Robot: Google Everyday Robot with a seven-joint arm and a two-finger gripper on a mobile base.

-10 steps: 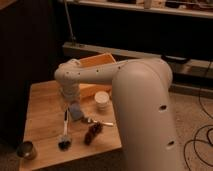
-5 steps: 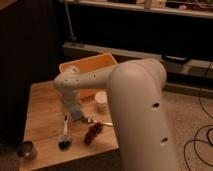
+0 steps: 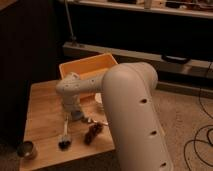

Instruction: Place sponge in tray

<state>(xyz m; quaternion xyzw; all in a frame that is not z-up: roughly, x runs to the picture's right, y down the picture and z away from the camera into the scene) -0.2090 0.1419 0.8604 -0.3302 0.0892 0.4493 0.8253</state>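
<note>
An orange tray (image 3: pixel 88 67) stands at the back of the wooden table (image 3: pixel 42 107). My white arm reaches from the right across the tray's front edge, its wrist (image 3: pixel 70 90) bent down. The gripper (image 3: pixel 75 113) hangs just under the wrist, low over the table in front of the tray. A small grey-blue thing (image 3: pixel 77 116) shows at its tip, which may be the sponge. I cannot tell whether it is held or lying on the table.
A dish brush (image 3: pixel 64 135) with a white handle and dark head lies just in front of the gripper. A dark reddish clump (image 3: pixel 93 132) lies to its right. A metal cup (image 3: pixel 26 149) stands at the table's front left corner. A white cup (image 3: pixel 99 98) is partly hidden behind the arm.
The wrist and gripper have moved almost straight down towards the table, just in front of the tray. The objects on the table have not moved.
</note>
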